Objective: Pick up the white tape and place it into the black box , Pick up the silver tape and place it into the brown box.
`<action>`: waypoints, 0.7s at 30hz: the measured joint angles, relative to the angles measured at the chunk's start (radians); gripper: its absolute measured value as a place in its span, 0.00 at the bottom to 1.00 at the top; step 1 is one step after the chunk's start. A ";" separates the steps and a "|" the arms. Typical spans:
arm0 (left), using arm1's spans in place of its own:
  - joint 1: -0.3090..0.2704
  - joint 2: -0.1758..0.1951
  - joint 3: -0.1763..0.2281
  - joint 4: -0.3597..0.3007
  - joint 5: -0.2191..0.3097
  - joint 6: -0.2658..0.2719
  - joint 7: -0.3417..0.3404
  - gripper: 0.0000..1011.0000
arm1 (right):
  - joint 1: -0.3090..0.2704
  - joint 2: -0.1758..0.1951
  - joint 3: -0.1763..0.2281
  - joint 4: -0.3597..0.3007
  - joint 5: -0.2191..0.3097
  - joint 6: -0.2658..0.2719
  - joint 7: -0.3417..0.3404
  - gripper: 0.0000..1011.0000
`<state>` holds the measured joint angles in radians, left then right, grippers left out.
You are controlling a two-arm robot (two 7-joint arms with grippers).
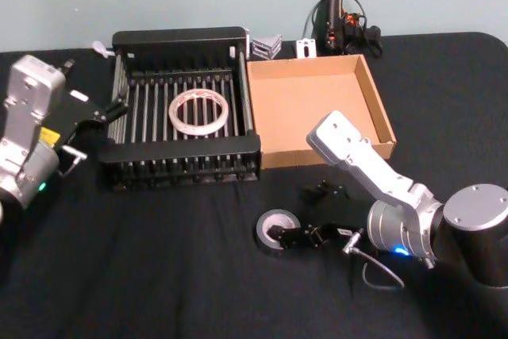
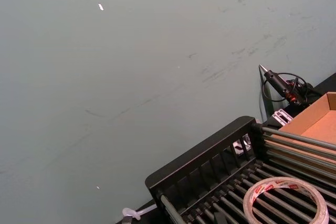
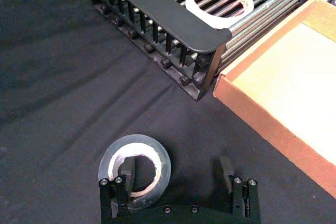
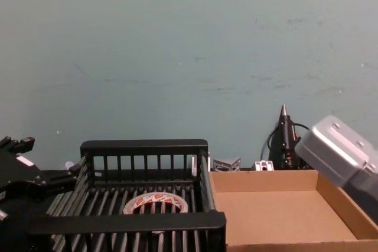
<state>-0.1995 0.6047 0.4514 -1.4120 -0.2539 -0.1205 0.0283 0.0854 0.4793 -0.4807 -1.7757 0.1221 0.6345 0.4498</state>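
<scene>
While its jaws stand wide open, the right gripper (image 3: pixel 178 182) sits low over the silver tape (image 3: pixel 134 164), one finger inside the roll's centre hole, nothing clamped.
That roll lies on the black tablecloth (image 1: pixel 159 260), near the brown box (image 1: pixel 317 109). White tape (image 1: pixel 198 112) lies flat inside the black box (image 1: pixel 182 148). Left gripper (image 1: pixel 99 121) hangs beside that crate's left edge, open and empty.

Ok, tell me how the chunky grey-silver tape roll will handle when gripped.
The chunky grey-silver tape roll lies flat on the black cloth, so probably won't roll. With the right gripper open and one finger in its core, the rigid wall likely holds firm.
</scene>
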 joint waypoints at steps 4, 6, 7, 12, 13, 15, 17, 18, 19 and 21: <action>0.000 0.000 0.000 0.000 0.000 0.000 0.000 0.99 | 0.002 -0.003 -0.001 0.006 -0.006 0.003 0.002 0.99; 0.000 0.000 0.000 0.000 0.000 0.000 0.000 0.99 | 0.002 -0.003 -0.001 0.006 -0.006 0.003 0.002 0.99; 0.000 0.000 0.000 0.000 0.000 0.000 0.000 0.99 | 0.002 -0.003 -0.001 0.005 -0.006 0.003 0.002 0.99; 0.000 0.000 0.000 0.000 0.000 0.000 0.000 0.99 | 0.002 -0.002 -0.001 0.005 -0.005 0.003 0.002 0.99; 0.000 0.000 0.000 0.000 0.000 0.000 0.000 0.99 | 0.002 -0.002 -0.001 0.004 -0.005 0.003 0.002 0.99; 0.000 0.000 0.000 0.000 0.000 0.000 0.000 0.99 | 0.002 -0.002 -0.001 0.004 -0.005 0.003 0.002 0.94; 0.000 0.000 0.000 0.000 0.000 0.000 0.000 0.99 | 0.002 -0.002 -0.001 0.004 -0.005 0.002 0.002 0.92; 0.000 0.000 0.000 0.000 0.000 0.000 0.000 0.99 | 0.002 -0.002 -0.001 0.004 -0.005 0.002 0.002 0.89; 0.000 0.000 0.000 0.000 0.000 0.000 0.000 0.99 | 0.002 -0.002 0.000 0.004 -0.004 0.002 0.002 0.86; 0.000 0.000 0.000 0.000 0.000 0.000 0.000 0.99 | 0.002 -0.002 0.000 0.004 -0.004 0.002 0.002 0.79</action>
<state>-0.1995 0.6047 0.4514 -1.4120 -0.2540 -0.1205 0.0283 0.0870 0.4774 -0.4810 -1.7722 0.1181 0.6368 0.4517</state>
